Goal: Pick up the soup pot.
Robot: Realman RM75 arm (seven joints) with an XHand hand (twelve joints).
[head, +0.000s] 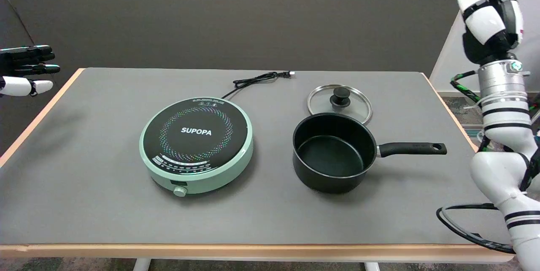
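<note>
On the grey desk [84,203], the leftmost thing is the mint-green SUPOPA induction cooktop [197,144], its black power cord [257,80] trailing off behind it toward the far edge. Just right of the cooktop, with a clear strip of desk between them, stands the black soup pot [334,151], upright, uncovered and with nothing inside. Directly behind the pot, its near rim hidden by the pot's far rim, lies the glass lid [340,103], flat on the desk with its black knob up.

The relation that matters is the pot's long axis: its straight black handle [411,149] sticks out to the right, level with the desk, away from the cooktop and toward the desk's right edge. That puts the handle's free end on the side where the right arm [504,136] rises, so the right arm is plainly the nearer one.

The right hand [489,11] is well apart from the pot, held high above and to the right of the handle, beyond the desk's right edge. The forearm stands nearly upright beneath it. The hand holds nothing; its fingers are open rather than folded inward, though the angle makes this hard to see. By this judgement the reach has not begun: the hand would have to come down and leftward to meet the handle.
</note>
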